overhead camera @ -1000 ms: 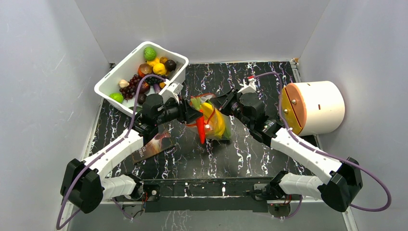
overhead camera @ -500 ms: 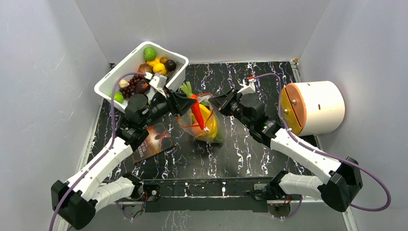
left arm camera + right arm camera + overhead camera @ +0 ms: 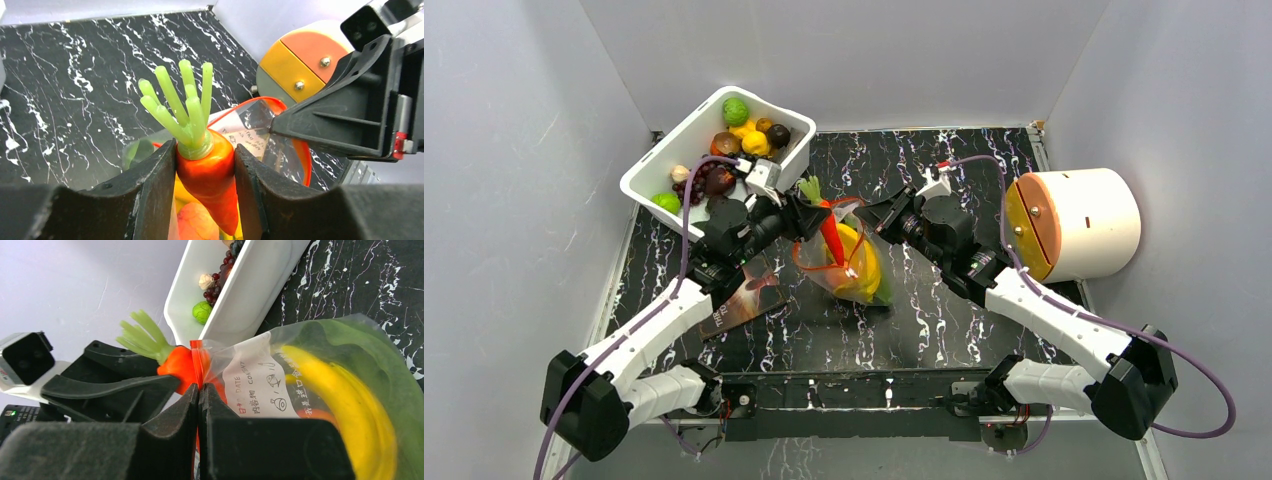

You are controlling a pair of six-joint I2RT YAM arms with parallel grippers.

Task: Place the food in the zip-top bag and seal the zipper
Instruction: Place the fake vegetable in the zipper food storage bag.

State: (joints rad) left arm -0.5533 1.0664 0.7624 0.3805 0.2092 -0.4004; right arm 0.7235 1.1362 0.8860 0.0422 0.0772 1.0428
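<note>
My left gripper (image 3: 812, 218) (image 3: 205, 165) is shut on the orange carrot (image 3: 212, 180) (image 3: 831, 235), green top up, its tip down inside the open mouth of the zip-top bag (image 3: 856, 268). My right gripper (image 3: 871, 216) (image 3: 199, 405) is shut on the bag's red-orange zipper strip (image 3: 196, 360) (image 3: 300, 150) and holds the mouth up. Inside the clear bag I see a yellow banana bunch (image 3: 350, 405) (image 3: 862, 262), a long green leafy vegetable (image 3: 390, 365) and an orange-red piece (image 3: 192, 222). The bag hangs above the black marbled table (image 3: 944, 320).
A white tub (image 3: 692, 150) with several toy fruits stands at the back left, close behind my left gripper. A dark booklet (image 3: 744, 300) lies under my left arm. A white cylinder with an orange and yellow face (image 3: 1074, 222) stands at the right.
My left gripper has raised the carrot a little, its tip in the bag's mouth. The bag swung a little left. The right gripper kept its hold on the strip.
</note>
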